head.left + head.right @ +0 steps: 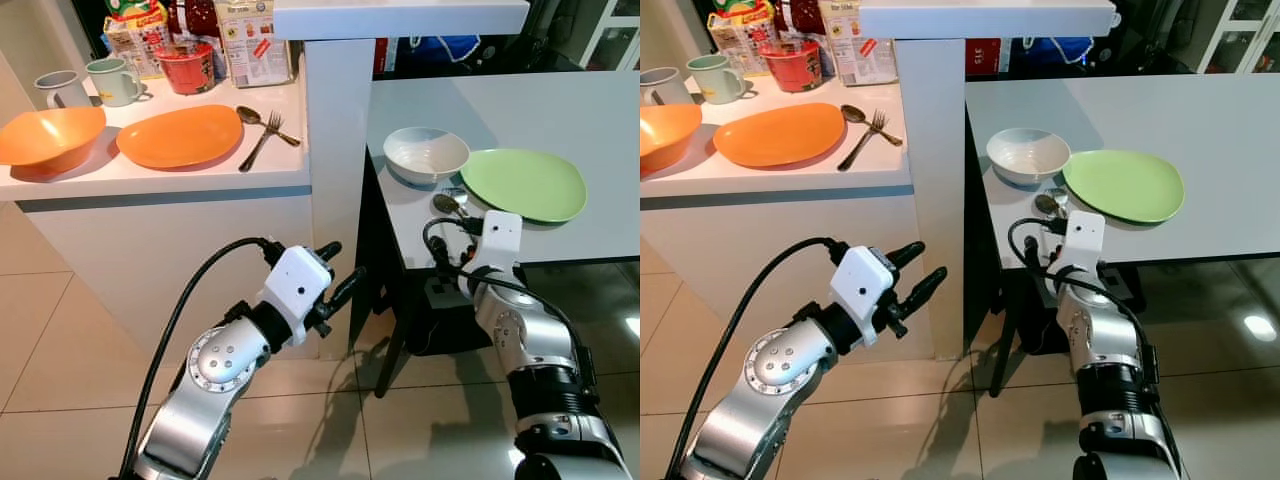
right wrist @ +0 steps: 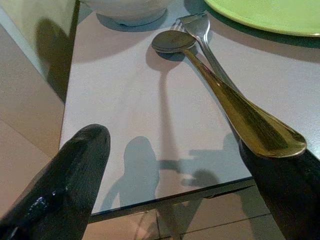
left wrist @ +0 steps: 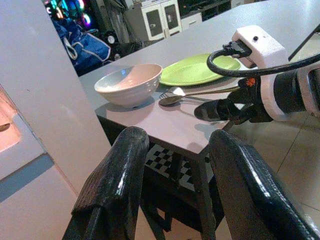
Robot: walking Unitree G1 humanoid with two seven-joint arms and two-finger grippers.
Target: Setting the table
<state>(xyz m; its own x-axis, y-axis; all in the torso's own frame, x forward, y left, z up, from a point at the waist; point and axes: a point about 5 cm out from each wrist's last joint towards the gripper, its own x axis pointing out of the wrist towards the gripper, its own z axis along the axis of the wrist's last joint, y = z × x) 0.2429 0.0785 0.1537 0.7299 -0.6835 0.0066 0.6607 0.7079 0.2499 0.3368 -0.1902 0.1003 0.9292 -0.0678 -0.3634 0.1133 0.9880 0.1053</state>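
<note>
— Spoon and fork: where do they lie?

— Side by side on the grey worktop, near its front corner, just in front of the white bowl and beside the green plate. The spoon's handle reaches out to the worktop's front edge, and the fork lies partly under it.

— And the right gripper?

— It sits at that front edge, right by the handles. Its fingers stand wide apart, the spoon's handle end over the right-hand one, and they grip nothing.

— What about the left gripper?

— It hangs in the air in front of the white pillar between the two worktops, about level with their tops. Its fingers are parted too, with nothing between them.

— What is on the other worktop?

— An orange plate, an orange bowl, a second spoon and fork beside the plate, two mugs and a red cup at the back, in front of some food packets.
</note>
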